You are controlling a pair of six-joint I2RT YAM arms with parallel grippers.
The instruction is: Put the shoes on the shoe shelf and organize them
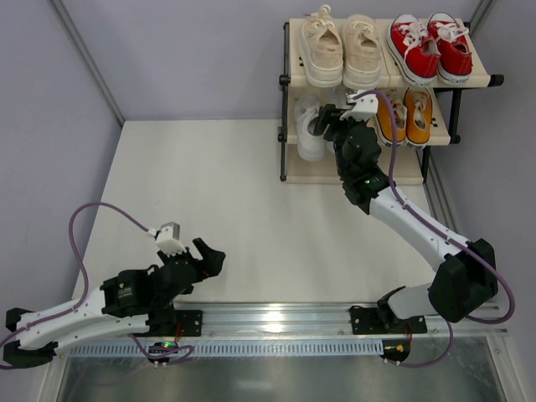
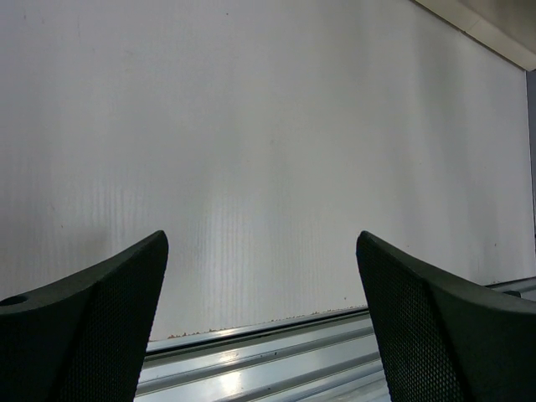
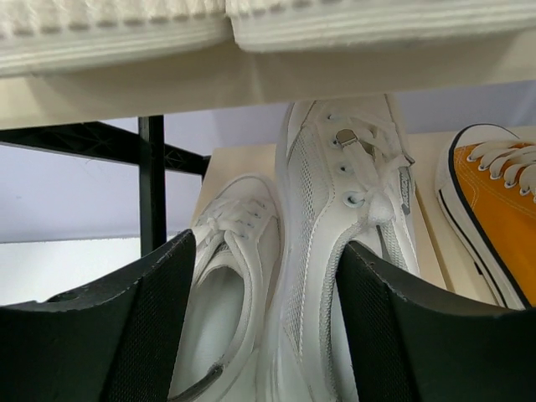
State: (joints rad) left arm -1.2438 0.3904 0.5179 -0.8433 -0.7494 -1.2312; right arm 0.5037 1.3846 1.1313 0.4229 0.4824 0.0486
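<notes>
Two cream-beige sneakers (image 1: 322,50), two red sneakers (image 1: 416,48), two orange-yellow sneakers (image 1: 392,117) and two white sneakers (image 3: 234,276) show. There is one shoe shelf (image 1: 311,172).

— How is the left arm (image 1: 75,310) being held?
— Low, being stretched toward 2 o'clock, the left gripper (image 1: 208,254) (image 2: 261,243) with jaws being held apart.
— The right arm (image 1: 419,226)?
— Being extended toward 11 o'clock, the right gripper (image 1: 323,118) (image 3: 266,247) likewise being held spread.
</notes>
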